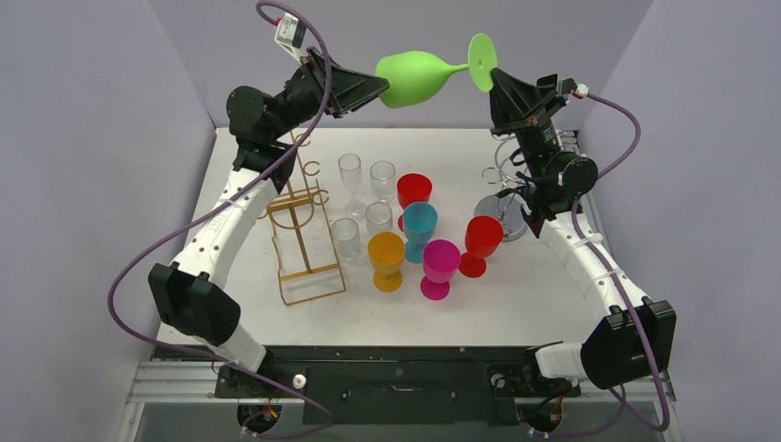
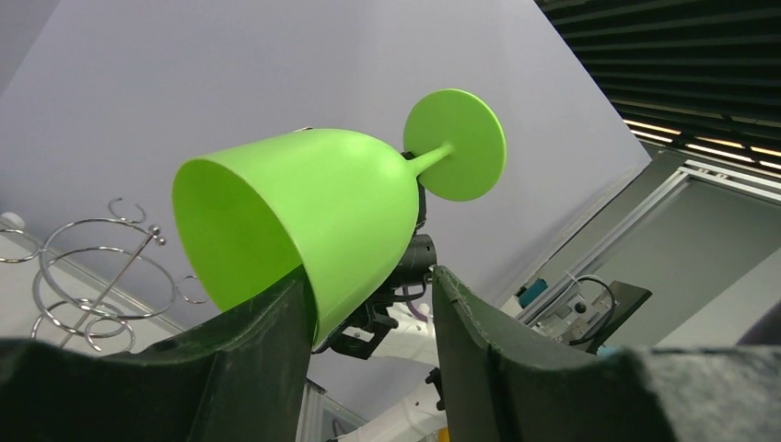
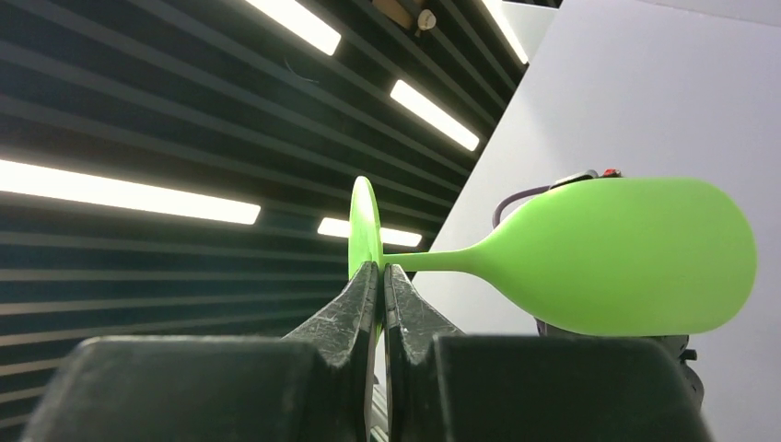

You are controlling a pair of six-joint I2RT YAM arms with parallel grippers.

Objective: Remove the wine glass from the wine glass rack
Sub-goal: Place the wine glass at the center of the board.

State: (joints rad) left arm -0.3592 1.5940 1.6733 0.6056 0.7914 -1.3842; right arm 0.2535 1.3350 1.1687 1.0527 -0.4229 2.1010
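1. My right claw (image 3: 379,269) is pinched tight on the flat round foot (image 3: 365,221) of the green wine glass (image 3: 626,253). The thin edge of the disc is squeezed between both fingers.
2. The glass lies on its side in the air. Its stem is about level, the foot points right and the bowl points left, with the open mouth facing my left claw (image 2: 368,276).
3. My left claw stands half wide around the mouth end of the bowl. One finger (image 2: 267,341) lies right against the lower side of the bowl, and the other finger stands clear of it with a visible gap. It is not gripping.
4. From above, the glass hangs between my two raised claws, high over the far part of the table (image 1: 516,295) and close to the far wall. It is off both racks.
5. Below on the left, just beside my left arm, stands the gold wire rack (image 1: 299,230). At the far right is the silver wire rack (image 1: 505,175), partly hidden behind my right arm.
6. Between the racks a group of glasses stands upright on the table:
   - four clear glasses (image 1: 350,170) on the left side
   - a red glass (image 1: 414,191)
   - a teal glass (image 1: 420,221)
   - an orange glass (image 1: 387,258)
   - a pink glass (image 1: 440,262)
   - a second red glass (image 1: 483,238) nearest the silver wire rack
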